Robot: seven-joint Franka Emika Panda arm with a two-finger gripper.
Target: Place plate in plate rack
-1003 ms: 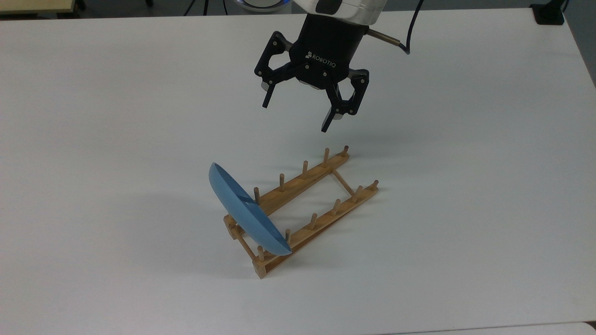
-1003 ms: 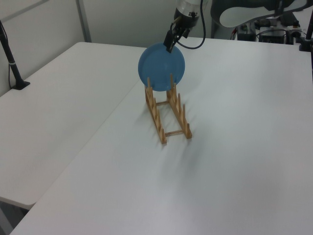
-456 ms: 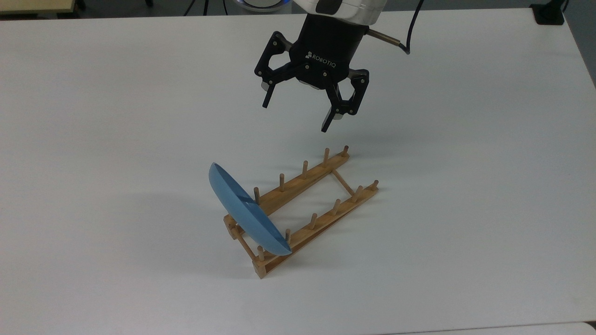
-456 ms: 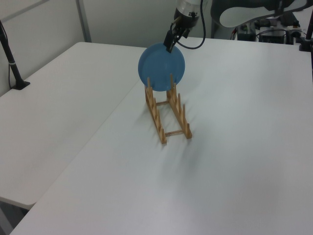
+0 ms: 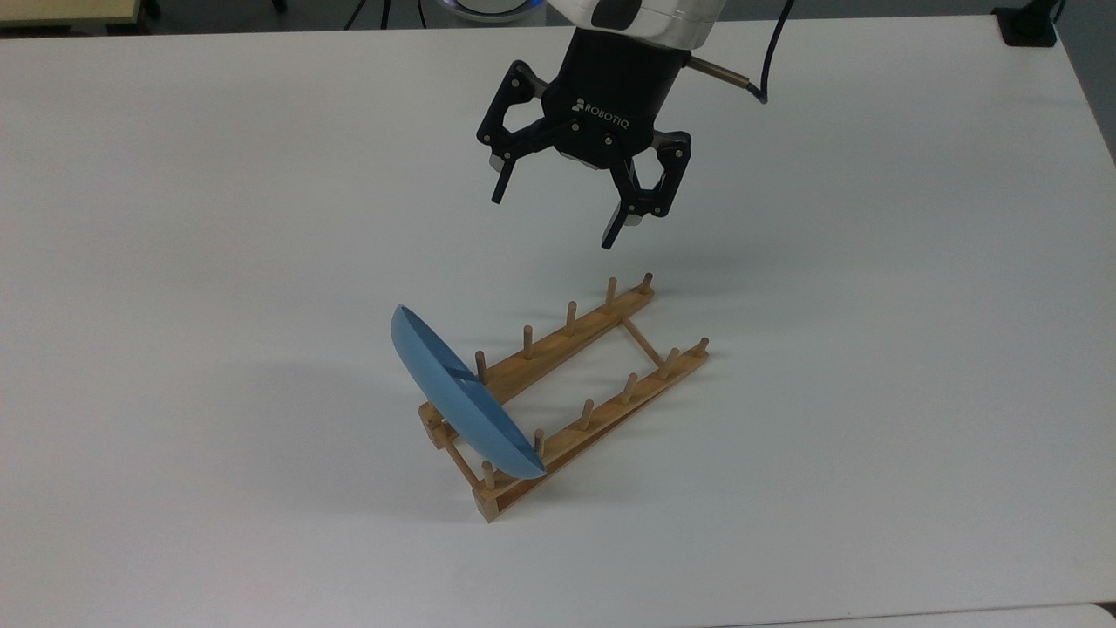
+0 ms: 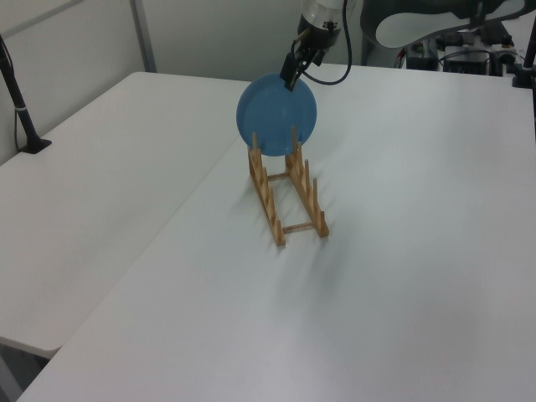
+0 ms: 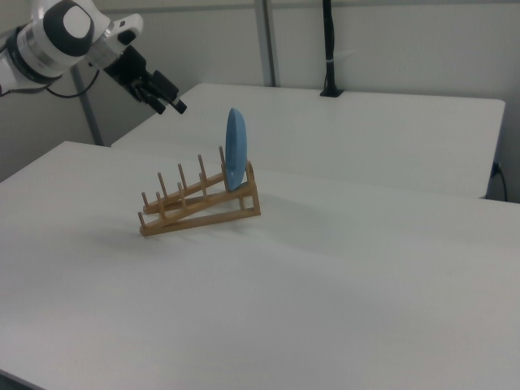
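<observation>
Gripper: the gripper (image 5: 558, 216) hangs above the worktop (image 5: 872, 262) with its jaws spread and nothing between them.
Nearest thing below: the far, peg-only end of the plate rack (image 5: 602, 331), toward the top view's upper right.
Rack axis: its rails run from there toward the top view's lower left.
Plate: the plate (image 5: 453, 397) stands on edge, tilted, in the slot at the rack's other end, well apart from the gripper.
Judgement: the plate looks seated; pulling clear needs no pass over it.
</observation>
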